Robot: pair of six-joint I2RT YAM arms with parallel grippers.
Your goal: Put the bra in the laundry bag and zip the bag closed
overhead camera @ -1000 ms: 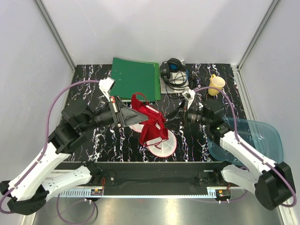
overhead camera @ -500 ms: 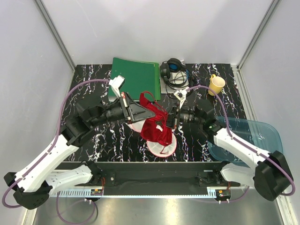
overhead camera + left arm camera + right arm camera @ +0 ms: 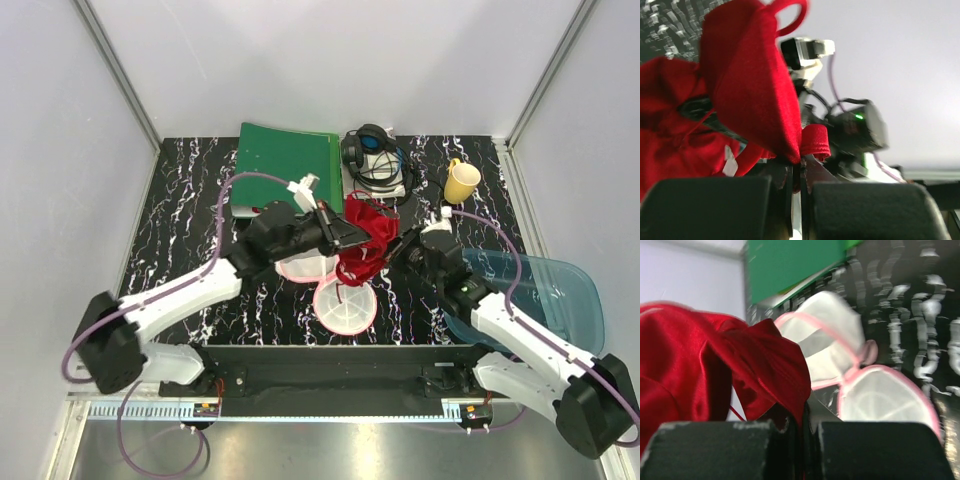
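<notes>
Left jaws, right jaws clamped on bra point(image 3: 366, 232); bunched, long axis front-back, near laundry bag point(image 3: 342, 306).

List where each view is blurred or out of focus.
Top external: left arm motion-blurred toward the elbow, the rest sharp, evenly lit, only soft shadows on the table. Left wrist: the bra close to the lens is soft, the right arm behind it smeared. Right wrist: the table's marbling streaks with motion blur, and the laundry bag has fuzzy edges.
</notes>
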